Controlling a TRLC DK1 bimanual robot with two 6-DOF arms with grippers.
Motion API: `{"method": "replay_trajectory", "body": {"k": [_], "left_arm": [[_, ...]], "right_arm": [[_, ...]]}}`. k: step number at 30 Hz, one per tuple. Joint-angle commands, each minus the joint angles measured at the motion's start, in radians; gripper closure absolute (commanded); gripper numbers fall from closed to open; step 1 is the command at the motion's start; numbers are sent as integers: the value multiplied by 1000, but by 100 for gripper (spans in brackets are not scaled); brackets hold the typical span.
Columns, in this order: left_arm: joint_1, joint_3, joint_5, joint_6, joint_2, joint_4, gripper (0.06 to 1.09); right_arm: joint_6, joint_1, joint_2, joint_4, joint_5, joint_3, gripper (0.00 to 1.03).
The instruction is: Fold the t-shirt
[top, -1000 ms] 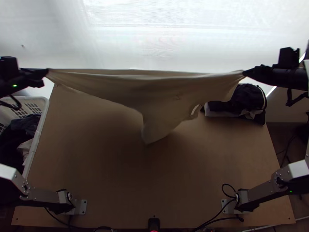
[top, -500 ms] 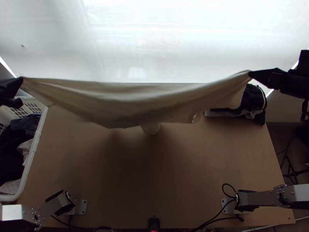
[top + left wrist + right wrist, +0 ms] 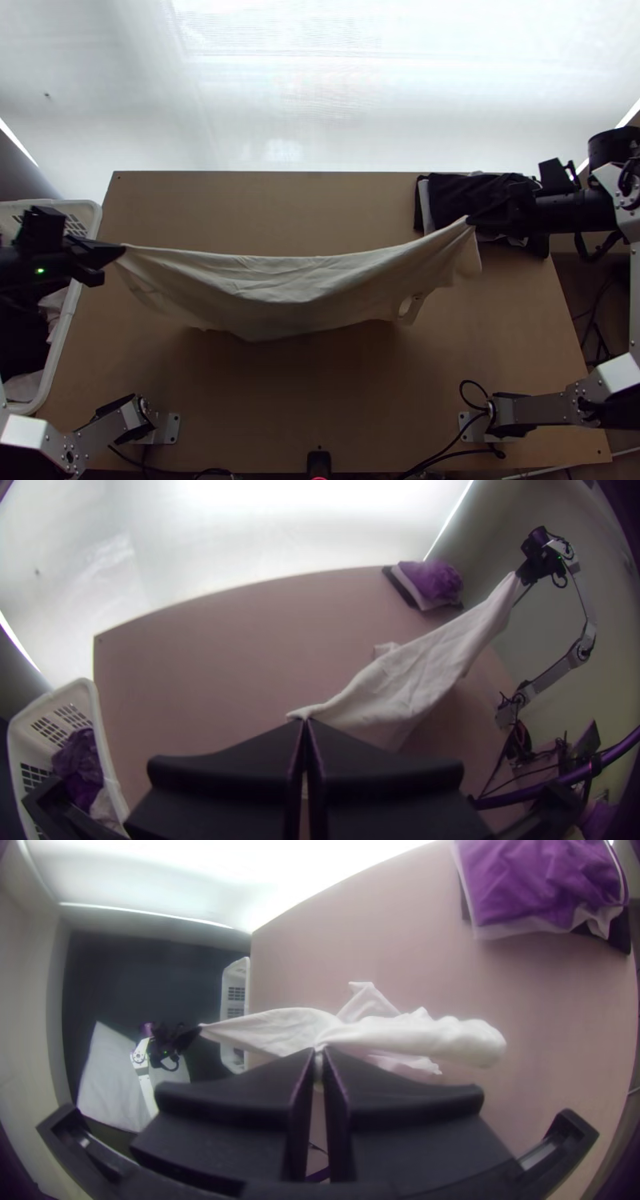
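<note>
Left pincer (image 3: 120, 250) and right pincer (image 3: 470, 221) were closed, each pinching one end of the t-shirt (image 3: 288, 290) (sagging mid-span) over the tabletop (image 3: 280, 208).

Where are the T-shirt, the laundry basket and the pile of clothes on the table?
T-shirt (image 3: 280, 292): top view, on the middle of its hanging cloth.
Laundry basket (image 3: 107, 760): left wrist view, on its white rim.
Pile of clothes (image 3: 540, 880): right wrist view, on its top piece.
</note>
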Motion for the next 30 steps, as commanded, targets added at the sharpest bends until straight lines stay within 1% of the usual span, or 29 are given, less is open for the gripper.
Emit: {"method": "replay_trajectory", "body": {"k": [1,2,4,5,6,7,9,10,12,14,16,20,22,25,27,30], "left_arm": [[-54,-155,-48,22,149,50,105],[-52,-146,-46,-27,177,107,105],[-72,-121,-48,-90,220,225,105],[-95,-96,-59,-115,252,282,105],[-130,-57,-91,-152,295,331,105],[-161,6,-111,-190,344,363,105],[-189,186,-112,-245,453,394,105],[-206,298,-112,-285,511,411,105],[-213,491,-111,-339,603,415,105],[-230,644,-111,-395,669,447,105],[-241,755,-112,-431,713,475,105],[-253,761,-121,-494,700,584,105],[-253,755,-125,-517,681,573,105],[-253,671,-125,-515,559,564,105],[-250,614,-115,-494,456,541,105],[-245,503,-72,-471,299,540,105]], "right_arm": [[-14,-41,100,-13,18,-35,100],[-14,-44,129,-4,26,8,100],[-1,-47,206,17,52,117,100],[3,-49,257,17,53,178,100],[7,-53,307,21,55,249,100],[19,-52,359,33,72,330,100],[44,-49,452,73,96,487,100],[78,-35,470,149,130,519,100],[95,8,470,274,251,522,100],[75,33,465,346,289,522,100],[70,51,464,413,342,522,100],[61,68,452,556,415,519,100],[49,76,430,594,431,519,100],[30,89,343,637,440,496,100],[19,97,277,639,441,482,100],[3,122,174,610,440,447,100]]}}
